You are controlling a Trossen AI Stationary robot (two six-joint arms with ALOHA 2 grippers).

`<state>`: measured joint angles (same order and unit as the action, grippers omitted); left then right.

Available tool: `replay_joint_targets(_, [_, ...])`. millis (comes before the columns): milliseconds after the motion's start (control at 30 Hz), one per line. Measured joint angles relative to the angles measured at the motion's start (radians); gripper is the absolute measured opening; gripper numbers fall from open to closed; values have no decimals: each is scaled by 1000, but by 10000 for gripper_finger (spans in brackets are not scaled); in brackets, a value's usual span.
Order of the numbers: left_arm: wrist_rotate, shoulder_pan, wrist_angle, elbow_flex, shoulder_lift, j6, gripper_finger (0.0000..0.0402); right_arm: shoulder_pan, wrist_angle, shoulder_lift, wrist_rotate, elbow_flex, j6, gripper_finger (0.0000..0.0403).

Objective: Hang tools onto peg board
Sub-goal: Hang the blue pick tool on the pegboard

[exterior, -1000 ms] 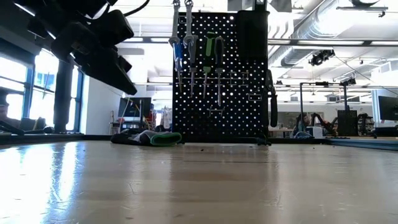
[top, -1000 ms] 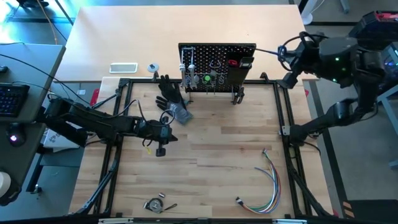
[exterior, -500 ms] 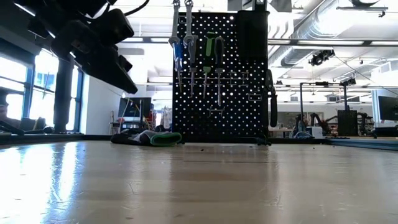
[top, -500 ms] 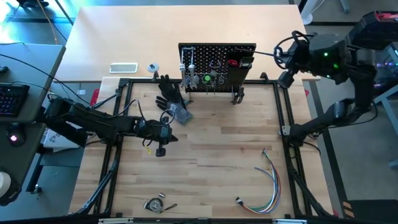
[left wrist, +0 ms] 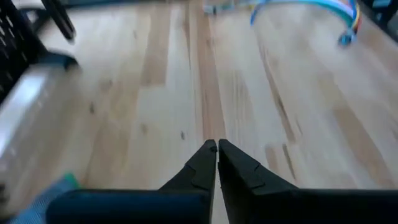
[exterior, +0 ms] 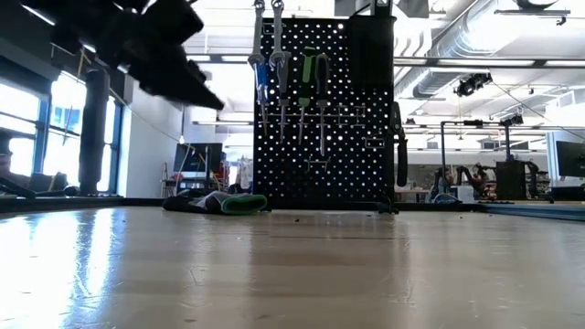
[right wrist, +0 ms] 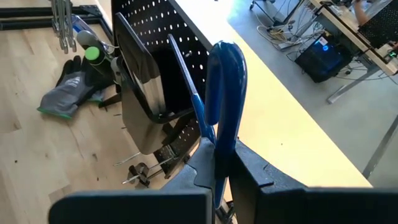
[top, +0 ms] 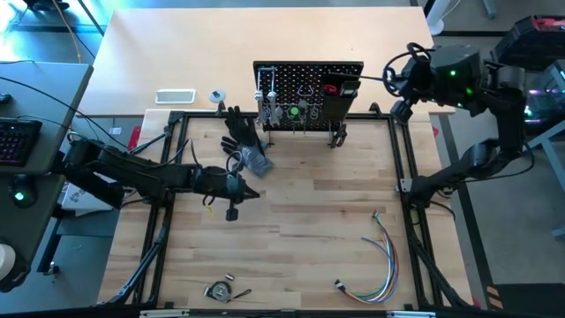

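The left gripper [top: 231, 212] moves low over bare wood left of the table's middle, its fingers pressed together on nothing, as the left wrist view shows. It is just beginning to open.

Just beyond it, a grey and black glove [top: 244, 141] lies on the table by the board's left foot.

The peg board [top: 309, 78] stands upright at the far edge of the table's middle. It is a black perforated panel on legs. Silver wrenches [exterior: 267, 55] hang at its left, a green-handled tool [exterior: 307, 73] beside them, and a black bin [top: 333, 104] sits at its right side with something red [top: 331, 88] above it.

The right gripper [right wrist: 217, 163] is beyond the board's right end, raised, and clamped on a blue-handled hex key [right wrist: 222, 93]. The step in hand looks like hanging that key. To do it well, the arm should probably come in squarely toward a free hook, lower the key's bend over it, and release only once the hook carries the weight, minding the bin close by.

A bundle of coloured wires [top: 383, 256] lies near right.
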<state>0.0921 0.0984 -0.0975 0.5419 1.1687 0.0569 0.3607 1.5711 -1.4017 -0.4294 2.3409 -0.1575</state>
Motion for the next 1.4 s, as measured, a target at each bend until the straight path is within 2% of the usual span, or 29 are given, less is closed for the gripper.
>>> replay_joint_targets(167, [56, -14, -134, 0, -2, 58, 30, 0, 0, 0, 1, 0, 0, 14])
replay_joint_targets(367, [111, -14, -404, 26, -4, 190, 51, 0, 0, 0, 13, 0, 3, 14])
replay_joint_targets(733, [161, -14, -414, 377, 19, 439, 70, 0, 0, 0, 15, 0, 19, 14])
replay_joint_targets(833, [193, -30, -337, 509, 64, 536, 70, 0, 0, 0, 15, 0, 19, 14])
replay_joint_targets(967, [203, -70, -116, 724, 172, 627, 70, -1, 0, 0, 31, 0, 18, 14])
replay_joint_targets(1167, [186, -140, 216, 1059, 347, 656, 71, -18, 0, 0, 63, 0, 6, 14])
replay_joint_targets(1267, [178, -161, 294, 1173, 406, 685, 77, -39, -6, 0, 50, 0, -1, 14])
replay_joint_targets(1400, [176, -184, 347, 1250, 442, 707, 97, -59, -12, 0, 18, 0, -8, 14])
